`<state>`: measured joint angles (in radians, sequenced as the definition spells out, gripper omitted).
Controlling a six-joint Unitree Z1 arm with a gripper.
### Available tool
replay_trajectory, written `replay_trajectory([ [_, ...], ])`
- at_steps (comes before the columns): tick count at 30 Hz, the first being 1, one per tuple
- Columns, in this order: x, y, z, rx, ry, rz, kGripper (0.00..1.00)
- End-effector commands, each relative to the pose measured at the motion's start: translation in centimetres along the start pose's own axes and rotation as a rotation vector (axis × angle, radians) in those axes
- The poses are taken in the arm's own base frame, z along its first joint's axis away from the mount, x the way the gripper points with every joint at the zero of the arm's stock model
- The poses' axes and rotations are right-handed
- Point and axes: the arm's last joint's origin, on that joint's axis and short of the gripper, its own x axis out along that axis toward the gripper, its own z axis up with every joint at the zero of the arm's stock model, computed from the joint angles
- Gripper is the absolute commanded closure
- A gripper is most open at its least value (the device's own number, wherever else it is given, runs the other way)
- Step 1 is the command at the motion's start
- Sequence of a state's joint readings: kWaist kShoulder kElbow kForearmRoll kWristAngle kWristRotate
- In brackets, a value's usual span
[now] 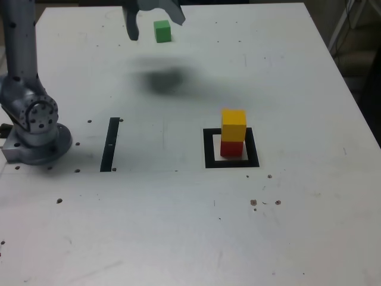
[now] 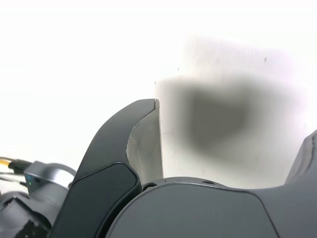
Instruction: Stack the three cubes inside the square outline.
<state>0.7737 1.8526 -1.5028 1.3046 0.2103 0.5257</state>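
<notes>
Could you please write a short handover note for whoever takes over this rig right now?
Gripper: open and empty, raised near the table's far edge, just beside the green cube in the exterior view.
Cubes: the yellow cube sits on the red cube, both inside the square outline. The green cube lies alone on the table.
Done: two cubes stacked.
Left: grasp the green cube and set it on top of the yellow one.

text: none legible | labels — none | numbers, signs — none in either view
</notes>
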Motion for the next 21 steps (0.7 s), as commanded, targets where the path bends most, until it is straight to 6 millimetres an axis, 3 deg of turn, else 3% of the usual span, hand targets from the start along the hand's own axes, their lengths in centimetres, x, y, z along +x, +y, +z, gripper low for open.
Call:
replay_trajectory([
  [1,0.3,1.0,0.2,0.004,0.003,0.005,0.01],
  [21,3.9,9.9,2.2,0.027,0.021,0.013,0.01],
])
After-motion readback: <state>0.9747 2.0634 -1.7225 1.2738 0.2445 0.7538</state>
